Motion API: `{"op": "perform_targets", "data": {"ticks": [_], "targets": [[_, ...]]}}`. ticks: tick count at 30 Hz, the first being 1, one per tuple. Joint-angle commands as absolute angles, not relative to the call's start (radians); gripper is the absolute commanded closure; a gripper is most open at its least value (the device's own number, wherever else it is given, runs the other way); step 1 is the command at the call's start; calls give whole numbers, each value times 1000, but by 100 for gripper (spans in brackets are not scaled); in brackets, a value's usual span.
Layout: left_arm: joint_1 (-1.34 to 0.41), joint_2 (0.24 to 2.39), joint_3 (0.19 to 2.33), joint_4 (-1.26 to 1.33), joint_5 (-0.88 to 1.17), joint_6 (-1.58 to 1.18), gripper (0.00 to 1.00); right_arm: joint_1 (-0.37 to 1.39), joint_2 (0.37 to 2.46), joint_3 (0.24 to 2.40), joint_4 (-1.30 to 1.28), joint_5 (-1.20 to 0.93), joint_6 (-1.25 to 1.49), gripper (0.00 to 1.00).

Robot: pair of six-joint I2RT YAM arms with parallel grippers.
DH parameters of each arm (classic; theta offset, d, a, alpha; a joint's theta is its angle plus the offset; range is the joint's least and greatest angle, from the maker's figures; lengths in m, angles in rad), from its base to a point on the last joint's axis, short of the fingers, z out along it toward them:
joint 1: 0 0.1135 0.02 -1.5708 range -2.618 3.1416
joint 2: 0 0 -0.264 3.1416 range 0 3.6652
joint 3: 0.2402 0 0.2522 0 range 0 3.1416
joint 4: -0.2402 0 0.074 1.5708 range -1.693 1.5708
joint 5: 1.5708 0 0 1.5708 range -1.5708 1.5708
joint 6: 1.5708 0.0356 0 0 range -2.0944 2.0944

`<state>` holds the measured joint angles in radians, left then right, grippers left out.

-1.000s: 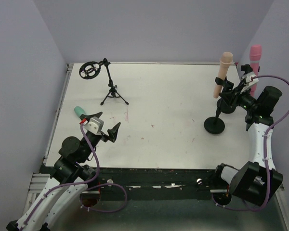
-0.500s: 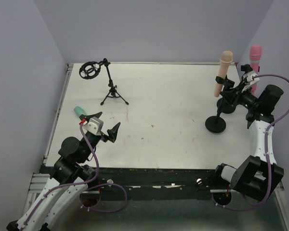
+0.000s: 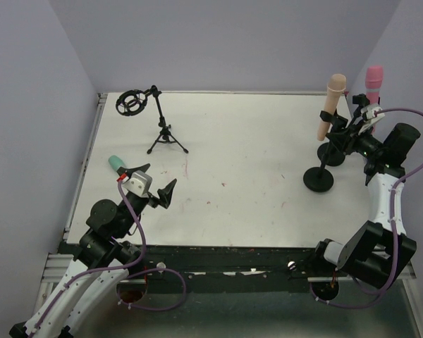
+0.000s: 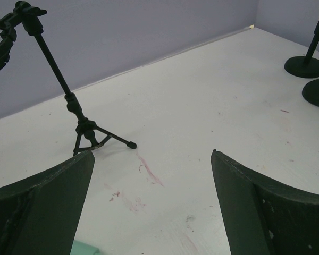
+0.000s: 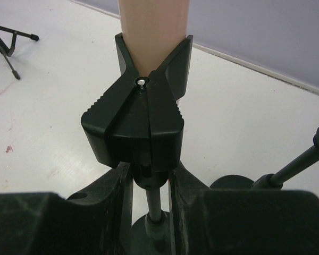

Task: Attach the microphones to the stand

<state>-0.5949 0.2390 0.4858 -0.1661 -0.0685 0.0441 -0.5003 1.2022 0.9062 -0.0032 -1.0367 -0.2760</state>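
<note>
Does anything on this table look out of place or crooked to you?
Yes. The teal microphone lies loose on the table by the left gripper, while the tripod stand at the back is empty. The peach microphone appears to lean in its clip rather than standing straight.

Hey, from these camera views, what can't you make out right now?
Teal green plastic microphone: top view, one end hidden behind the left gripper; left wrist view, only a sliver at the bottom edge.
Pale peach plastic microphone: right wrist view, head cut off by the top edge.
Bright pink plastic microphone: top view, lower part hidden behind the right gripper and arm.
</note>
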Motion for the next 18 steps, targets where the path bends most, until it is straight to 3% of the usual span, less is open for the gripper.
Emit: {"op": "perform_targets", "data": {"ticks": [1, 13, 18], "targets": [[-589, 244, 480, -167, -49, 40, 2, -511, 1219, 979, 43, -1092, -299, 80], [-586, 242, 482, -167, -45, 40, 2, -532, 1213, 934, 32, -1131, -310, 76], [-586, 241, 483, -169, -43, 38, 1, -534, 1193, 917, -34, -1137, -356, 69]]}}
